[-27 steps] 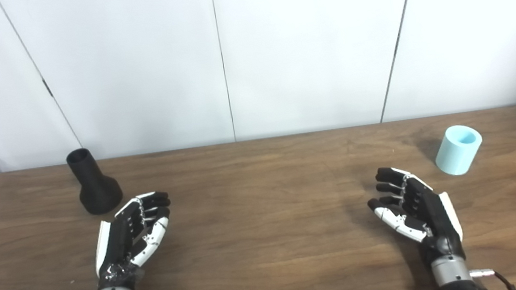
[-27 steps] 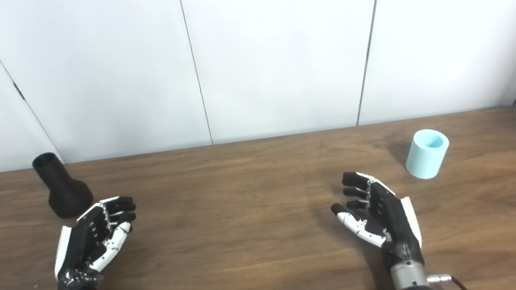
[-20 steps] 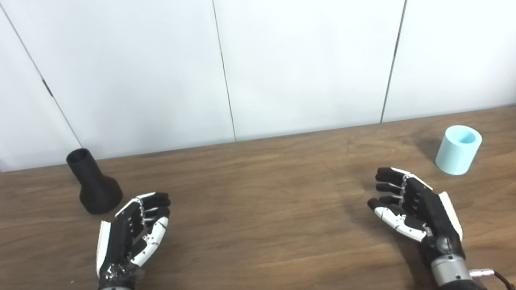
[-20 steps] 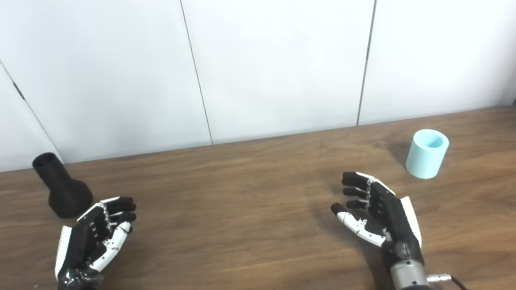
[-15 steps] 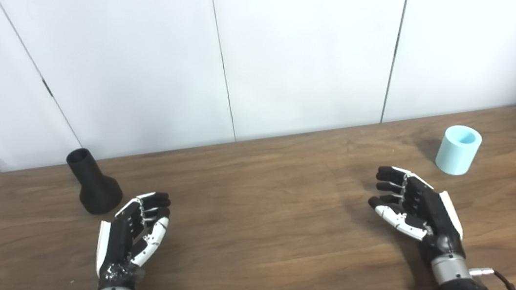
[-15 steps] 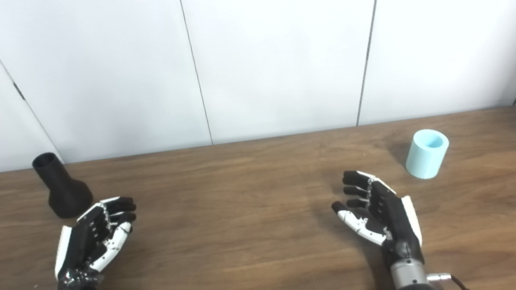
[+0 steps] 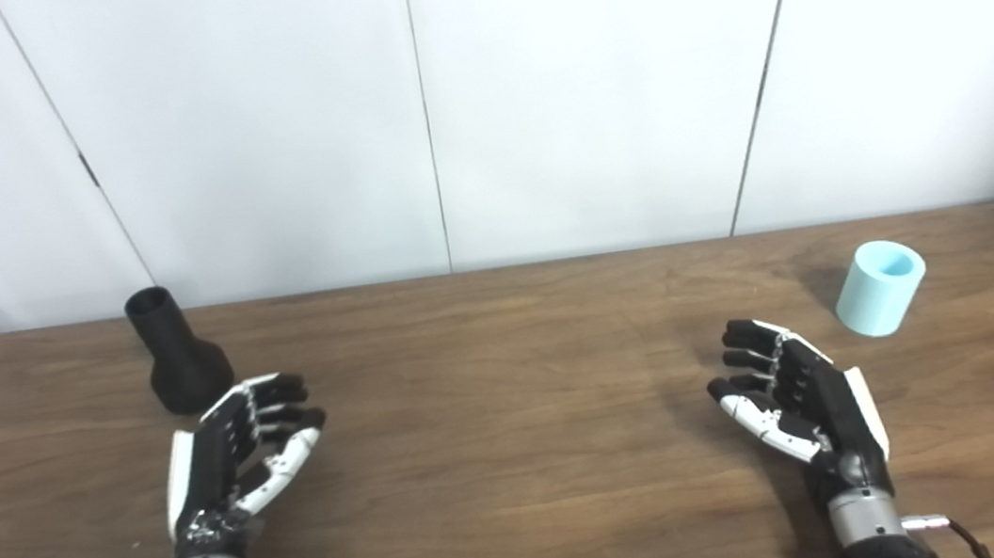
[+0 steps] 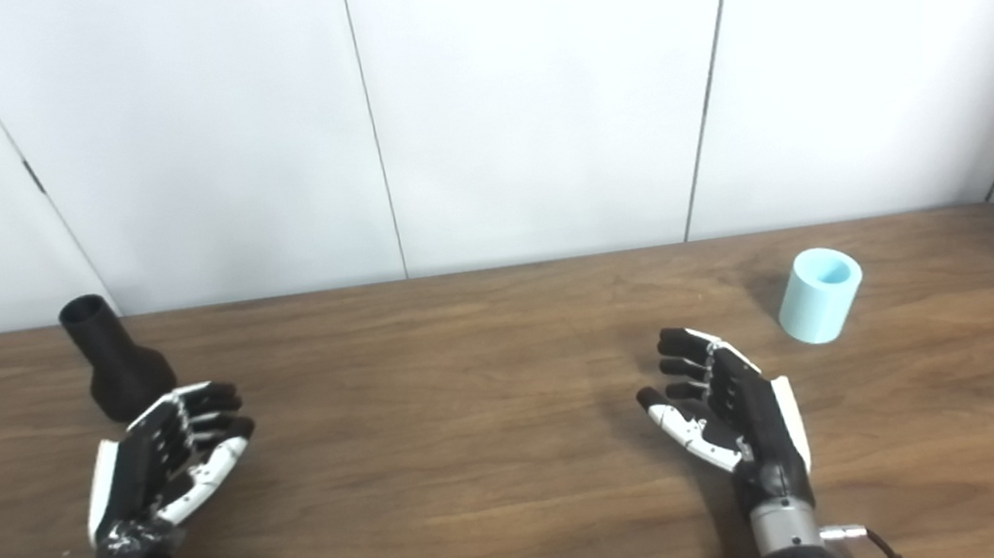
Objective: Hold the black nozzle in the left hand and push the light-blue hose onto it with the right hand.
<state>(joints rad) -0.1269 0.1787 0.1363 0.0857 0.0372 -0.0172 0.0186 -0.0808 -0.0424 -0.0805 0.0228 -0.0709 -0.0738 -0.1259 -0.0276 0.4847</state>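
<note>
wooden table (image 7: 520, 466) – black nozzle (image 7: 175, 356), light-blue hose (image 7: 880, 288)

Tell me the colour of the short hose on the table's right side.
Light blue; clearest in the left eye view.

— What's the table (image 7: 520, 466) made of, from your end?

— I see dark wood grain with a dull sheen. The black nozzle (image 7: 175, 361) on it looks like matt plastic; the light-blue hose (image 7: 879, 287), also on the table, is smooth and matt too.

— And the hands?

— I see black and white plastic shells on the left hand (image 7: 229, 454) and right hand (image 7: 800, 393), and bare brushed-metal wrists.
</note>
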